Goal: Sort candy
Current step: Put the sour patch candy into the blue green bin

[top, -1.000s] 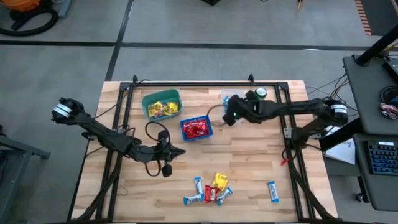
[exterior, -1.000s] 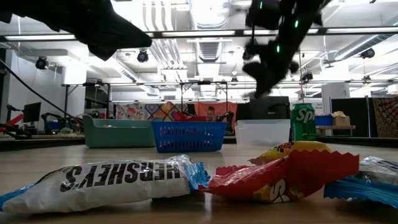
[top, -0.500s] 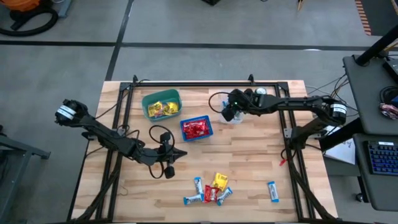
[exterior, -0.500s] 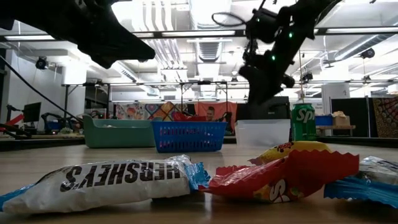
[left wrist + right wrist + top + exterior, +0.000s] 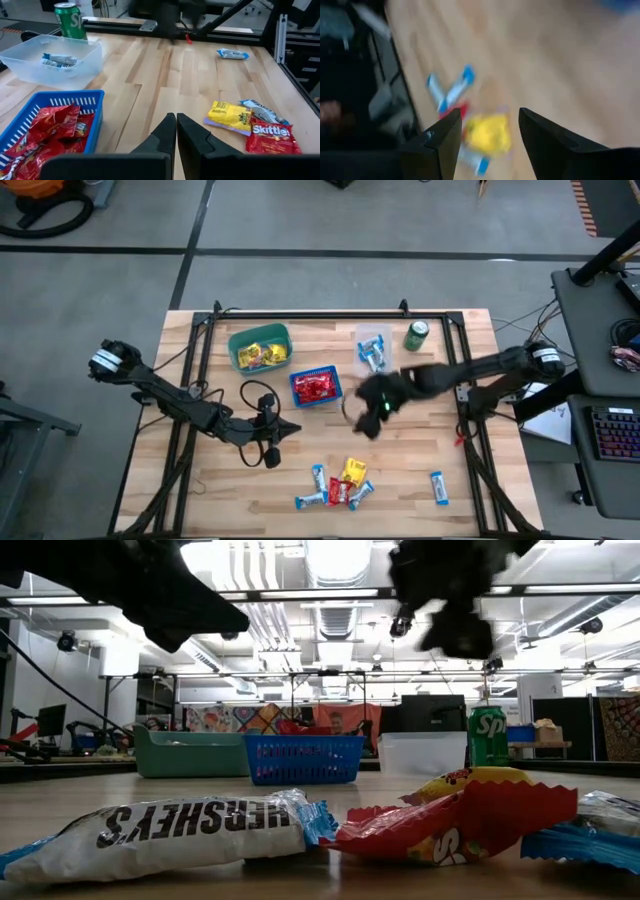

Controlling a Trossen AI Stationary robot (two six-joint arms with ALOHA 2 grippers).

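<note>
Right arm back from the clear bin, heading for the loose candy

My left gripper (image 5: 176, 131) waits pressed together beside the blue basket (image 5: 316, 388) of red candy; the clear bin (image 5: 373, 350) now shows blue-and-white bars, and my right gripper (image 5: 485, 131), spread and empty, has swung off it toward the candy pile (image 5: 338, 485) at the near edge, so I judge one drop done, next pick coming

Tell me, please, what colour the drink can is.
Green drink can; left wrist view shows it best.
</note>
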